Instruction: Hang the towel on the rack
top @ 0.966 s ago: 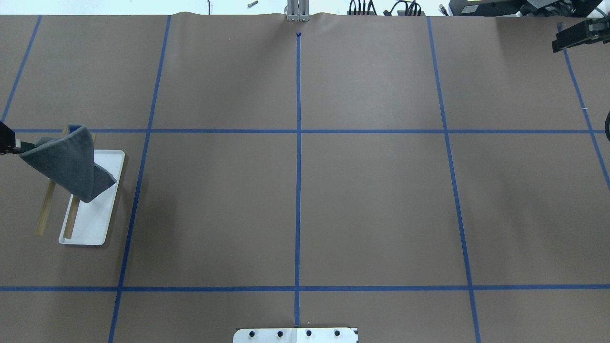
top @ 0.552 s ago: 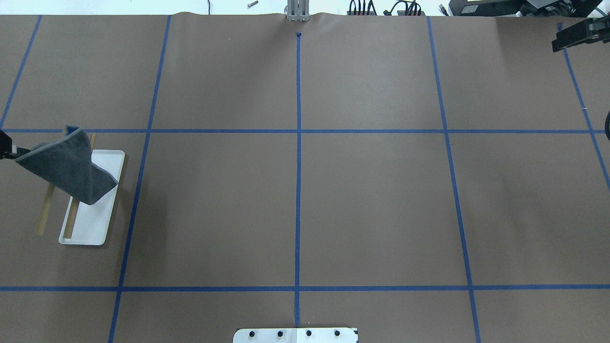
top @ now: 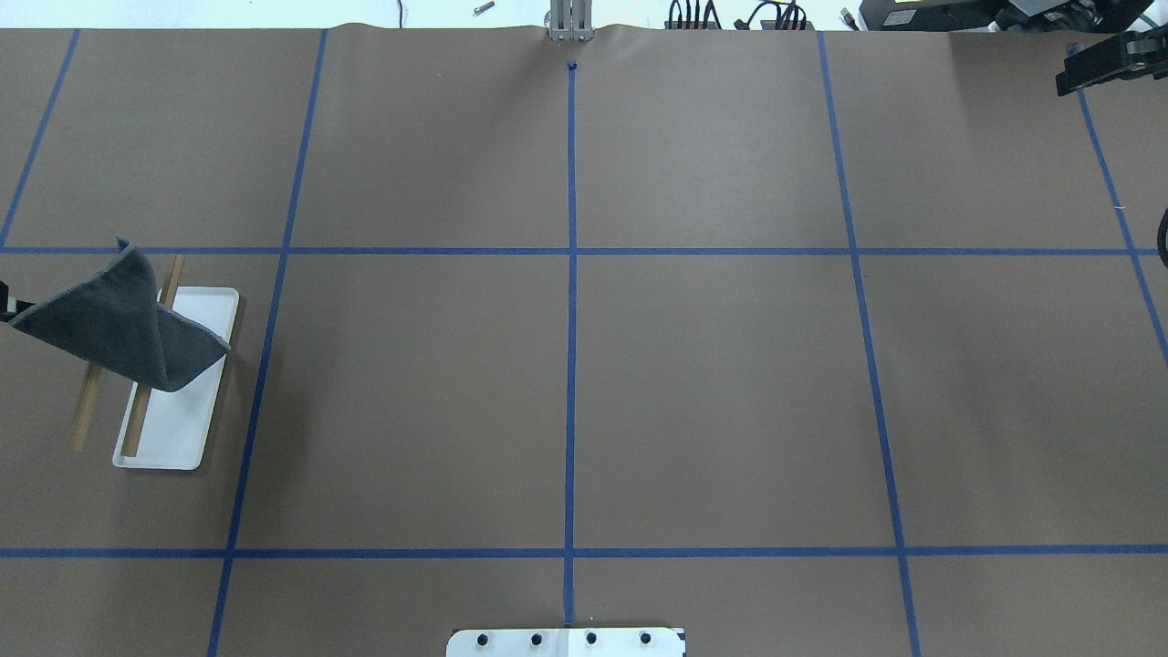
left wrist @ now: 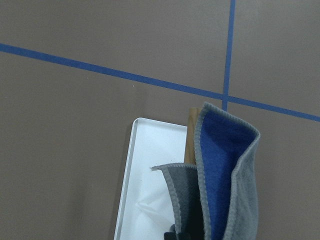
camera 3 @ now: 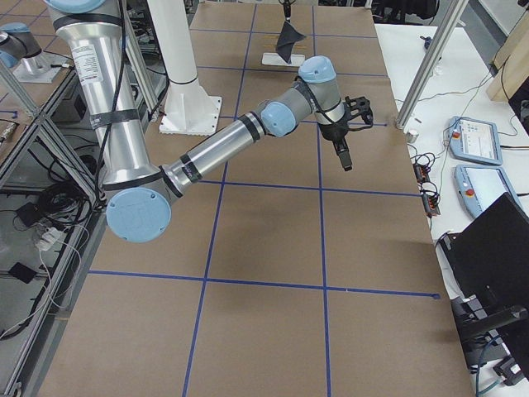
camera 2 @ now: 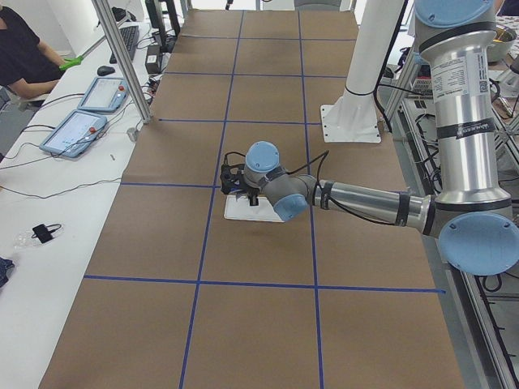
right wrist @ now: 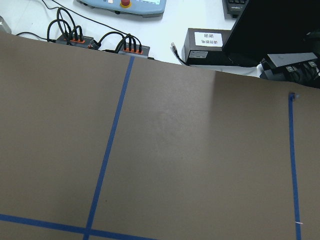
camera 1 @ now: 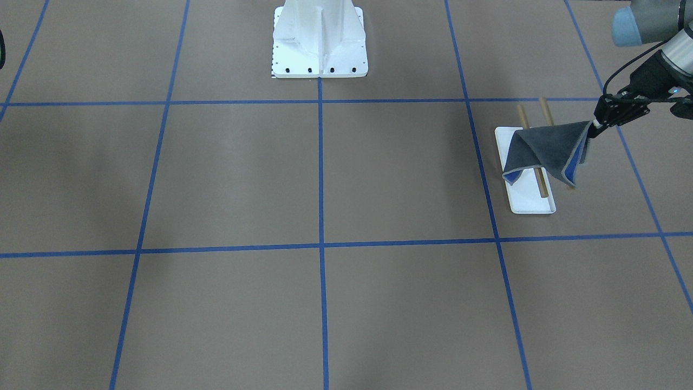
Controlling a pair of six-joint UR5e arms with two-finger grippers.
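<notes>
The towel (camera 1: 547,149), a small square of soft dark grey pile with a pale stitched edge and a bright blue underside, hangs in a peaked fold over the robot's left side of the brown paper-covered table (camera 1: 216,179), above the rack (camera 1: 533,203). The rack has a flat white rectangular base carrying two thin, smooth, parallel tan wooden rods (camera 1: 540,181). The left gripper (camera 1: 595,127) is closed on one corner of the cloth, holding it up beside the rods; whether the cloth rests on them is unclear. The likely risk is that limp fabric let go off-centre slides off the slick rods, or a sideways drag tips the light stand. The right gripper (top: 1090,71) sits well apart with nothing seen in it; it is fully open.
</notes>
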